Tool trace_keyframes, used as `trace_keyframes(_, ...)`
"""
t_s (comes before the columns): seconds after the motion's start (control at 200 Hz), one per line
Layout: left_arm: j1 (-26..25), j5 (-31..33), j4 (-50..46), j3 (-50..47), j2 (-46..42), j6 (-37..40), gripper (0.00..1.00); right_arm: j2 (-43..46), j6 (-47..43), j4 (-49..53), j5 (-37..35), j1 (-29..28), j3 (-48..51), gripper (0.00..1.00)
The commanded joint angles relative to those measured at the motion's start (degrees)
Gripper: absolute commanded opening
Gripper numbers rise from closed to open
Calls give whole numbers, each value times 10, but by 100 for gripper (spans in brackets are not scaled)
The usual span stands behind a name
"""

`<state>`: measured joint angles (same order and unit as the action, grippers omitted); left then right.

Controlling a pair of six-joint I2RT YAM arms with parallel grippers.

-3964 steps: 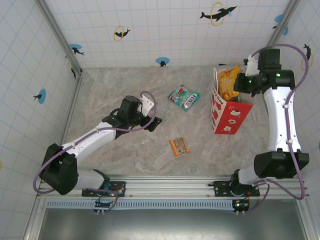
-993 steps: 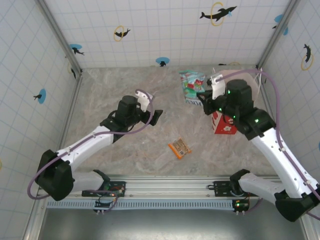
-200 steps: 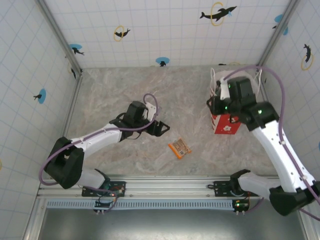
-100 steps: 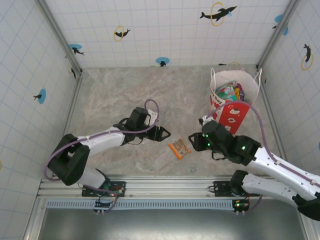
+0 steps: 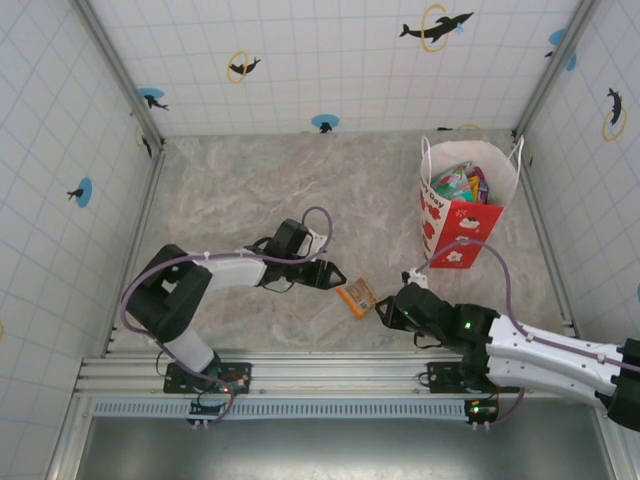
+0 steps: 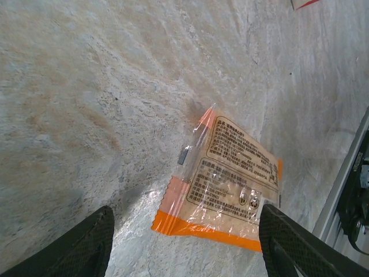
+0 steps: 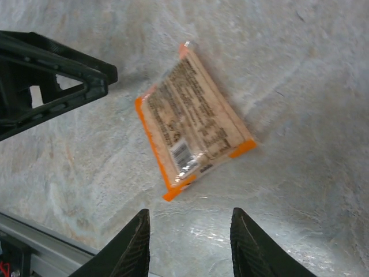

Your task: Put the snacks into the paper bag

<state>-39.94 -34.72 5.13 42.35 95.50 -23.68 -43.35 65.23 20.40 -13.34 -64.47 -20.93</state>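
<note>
**Item: small orange bar, loose on the bench between two claws**

- Small orange bar [image 5: 357,296]: flat clear-faced packet with orange ends, printed label side up. It lies flat on the marbled bench [image 5: 250,190], toward the near edge and a little right of middle, askew to that edge.
- Left claw [image 5: 330,274]: low over the bench just beside the bar's left end. In the left wrist view the bar [image 6: 228,184] lies ahead of the left claw [image 6: 184,254]. Its jaws stand wide and grip nothing. One finger [image 6: 86,245] is off to the bar's side, over bare bench. The other finger [image 6: 288,242] sits close by the bar's near corner; contact cannot be told.
- Right claw [image 5: 385,311]: just beside the bar's right, nearer end. In the right wrist view the bar [image 7: 193,124] lies ahead of the right claw [image 7: 189,245], clear of both tips. The jaws are parted, with only bare bench between them and nothing held. The left claw's black finger [image 7: 57,72] shows beside the bar's far corner.
- Paper bag [image 5: 462,225]: white with red fruit prints and a red side panel, standing upright at the far right of the bench, mouth open. It is well apart from the bar and from both claws.
- Snacks in the bag [image 5: 460,183]: several glossy packets in its mouth, green, teal and purple among them
</note>
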Motion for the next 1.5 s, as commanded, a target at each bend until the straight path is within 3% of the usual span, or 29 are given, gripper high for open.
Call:
trace_keyframes(0.0, -7, -27, 14, 20, 17, -3, 66, 25, 53, -50, -11, -4, 35, 40)
trace_keyframes(0.39, -18, -66, -6, 33, 49, -6, 56, 78, 95, -119, 0, 6, 142, 40)
trace_keyframes(0.926, -36, -84, -53, 31, 62, 10, 48, 39, 72, -204, 71, 72, 179, 40)
trace_keyframes(1.241, -45, -85, -40, 36, 71, -3, 47, 12, 63, -301, 109, 105, 199, 40)
trace_keyframes(1.496, -54, -91, -34, 40, 79, -13, 48, -12, 56, -317, 126, 128, 201, 39)
